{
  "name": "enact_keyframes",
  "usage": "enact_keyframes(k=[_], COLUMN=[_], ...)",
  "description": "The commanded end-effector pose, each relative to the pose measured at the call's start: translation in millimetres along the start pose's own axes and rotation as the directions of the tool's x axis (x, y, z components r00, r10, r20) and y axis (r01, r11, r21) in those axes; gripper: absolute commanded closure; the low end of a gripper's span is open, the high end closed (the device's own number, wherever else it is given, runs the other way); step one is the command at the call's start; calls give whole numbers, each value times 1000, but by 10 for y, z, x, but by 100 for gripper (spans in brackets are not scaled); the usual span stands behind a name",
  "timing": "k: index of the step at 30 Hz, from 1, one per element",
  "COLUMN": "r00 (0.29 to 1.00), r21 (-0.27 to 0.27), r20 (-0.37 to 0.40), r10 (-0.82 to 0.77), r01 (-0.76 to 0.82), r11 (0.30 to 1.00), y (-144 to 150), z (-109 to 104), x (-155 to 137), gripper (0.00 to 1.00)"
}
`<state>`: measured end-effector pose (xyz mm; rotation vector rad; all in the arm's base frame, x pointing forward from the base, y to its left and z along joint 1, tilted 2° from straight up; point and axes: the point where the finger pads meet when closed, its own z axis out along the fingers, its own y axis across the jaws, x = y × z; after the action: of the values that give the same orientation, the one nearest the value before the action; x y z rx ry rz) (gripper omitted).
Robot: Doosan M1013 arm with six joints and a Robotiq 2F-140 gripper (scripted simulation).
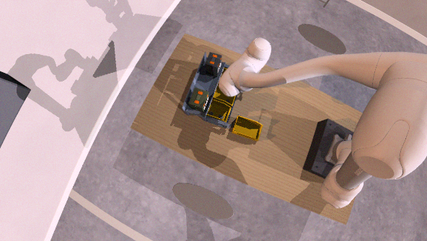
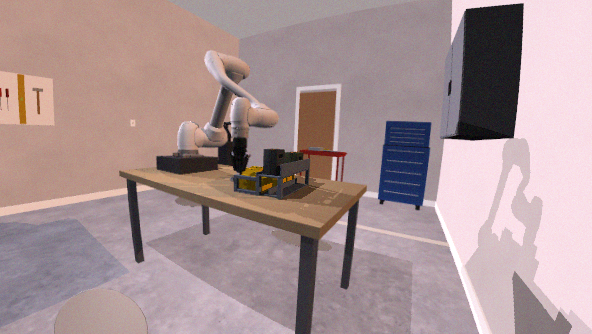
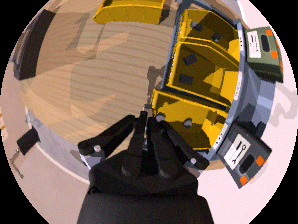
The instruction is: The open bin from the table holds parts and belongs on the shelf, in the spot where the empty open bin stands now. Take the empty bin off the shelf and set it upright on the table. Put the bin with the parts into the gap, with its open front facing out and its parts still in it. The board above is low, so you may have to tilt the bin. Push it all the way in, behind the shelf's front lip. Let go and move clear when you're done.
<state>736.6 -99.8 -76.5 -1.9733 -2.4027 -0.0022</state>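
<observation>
The blue-grey shelf [image 1: 207, 84] [image 2: 295, 168] [image 3: 256, 102] stands on the table. In the wrist view it holds three yellow bins side by side. The nearest bin [image 3: 200, 107] holds rounded grey parts. Its front edge reaches further out than the middle bin [image 3: 205, 67] and hides the shelf's lip there. The middle and far bin [image 3: 212, 27] hold dark parts. A yellow bin [image 1: 247, 128] [image 3: 131, 12] stands upright on the table beside the shelf and looks empty. My gripper [image 2: 241, 172] [image 3: 146, 109] is shut and empty, with its tips low, just in front of the nearest bin; the arm hides it in the top view.
A dark boxy device [image 1: 213, 66] [image 3: 245, 156] and a green one [image 1: 197, 99] [image 3: 265, 52] stand on the shelf's top board, above the bins. The arm's black base block [image 1: 317, 148] [image 2: 187, 163] stands at the table's other end.
</observation>
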Motion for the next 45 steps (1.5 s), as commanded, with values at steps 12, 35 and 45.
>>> enact_keyframes(k=[12, 35, 45], r00=[1000, 1000, 1000], r21=[5, 5, 5], r20=[-8, -8, -8], r10=[5, 5, 5], r01=[-5, -5, -5], r11=[1000, 1000, 1000], y=[188, 269, 269], z=[27, 26, 26], x=[39, 39, 39], gripper=[90, 90, 90])
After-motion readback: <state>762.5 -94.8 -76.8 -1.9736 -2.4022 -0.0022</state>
